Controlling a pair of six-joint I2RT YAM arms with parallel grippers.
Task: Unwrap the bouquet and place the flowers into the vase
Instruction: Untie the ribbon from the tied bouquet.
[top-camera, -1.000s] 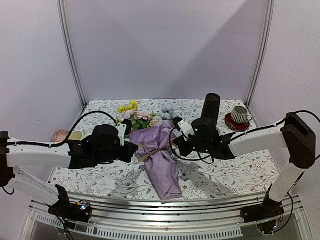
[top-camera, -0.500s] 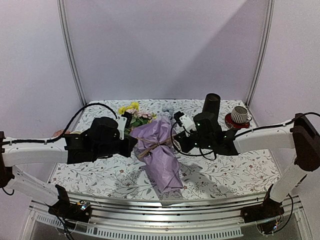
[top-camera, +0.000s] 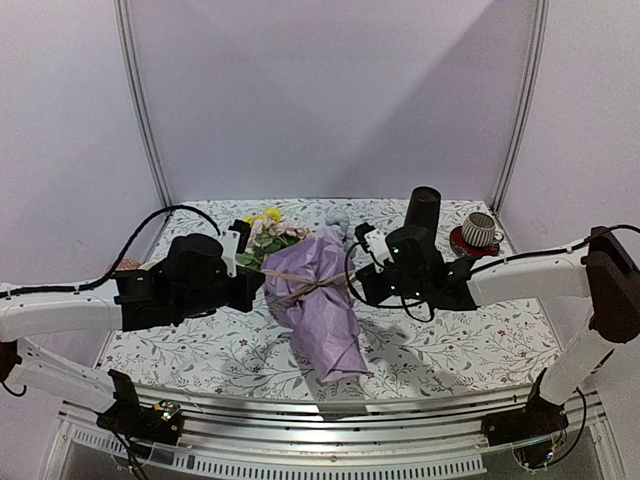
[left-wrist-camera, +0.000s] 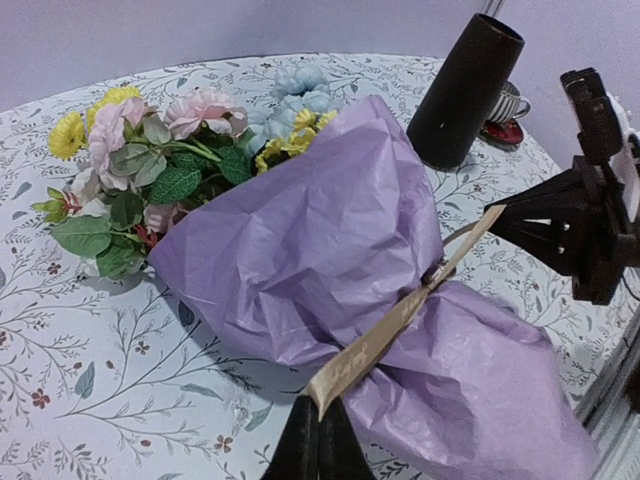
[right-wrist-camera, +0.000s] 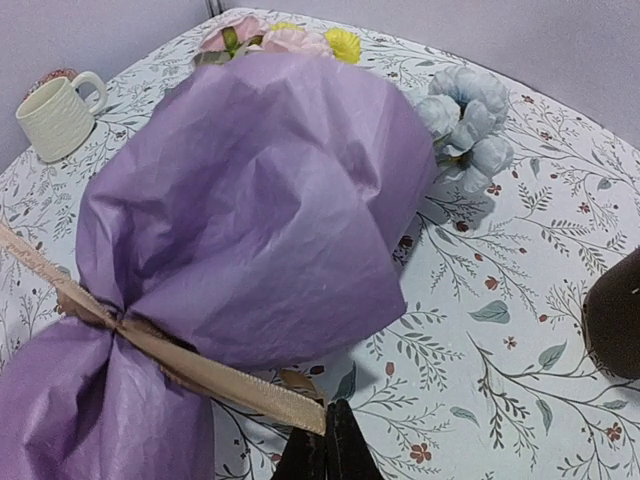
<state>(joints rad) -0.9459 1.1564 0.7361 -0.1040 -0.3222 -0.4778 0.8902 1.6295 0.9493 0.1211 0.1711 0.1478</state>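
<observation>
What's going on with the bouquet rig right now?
Both arms are on the tie: the left claw is shut on one end of the tan ribbon, the right claw on the other, ribbon taut between them. The bouquet hangs just above the table, purple paper cinched, flowers inside. The black vase stands behind, no stems in it.

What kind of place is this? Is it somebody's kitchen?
Probably not a kitchen, more likely a robot test booth. Plain walls and metal posts box it in, robot arms are fixed at the near edge, and the flowery tablecloth, bouquet and vase look like props.
</observation>
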